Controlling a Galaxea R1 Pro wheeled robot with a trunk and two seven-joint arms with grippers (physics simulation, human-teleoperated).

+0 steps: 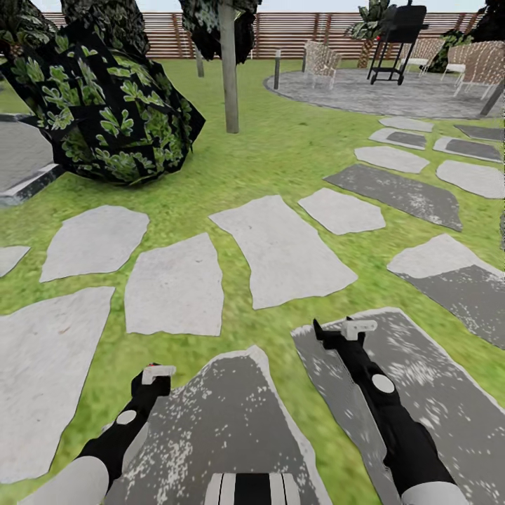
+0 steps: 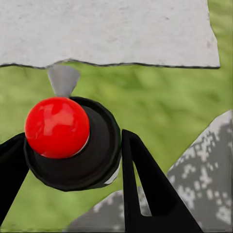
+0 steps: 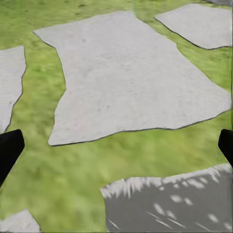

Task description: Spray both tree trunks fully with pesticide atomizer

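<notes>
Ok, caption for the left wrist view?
Left end effector shut on the pesticide atomizer, red cap showing, above grass and stepping stones.

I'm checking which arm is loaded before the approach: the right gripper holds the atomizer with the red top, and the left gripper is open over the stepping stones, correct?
The sides are swapped. The left wrist view shows the left gripper shut on the atomizer with the red top; the right wrist view shows the right gripper open over the stepping stones.

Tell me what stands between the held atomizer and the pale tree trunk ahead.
Nothing visible blocks it. The left gripper holds the pesticide atomizer; between it and the tree trunk lie only grass and flat stepping stones. The leafy bush sits left of that line.
</notes>
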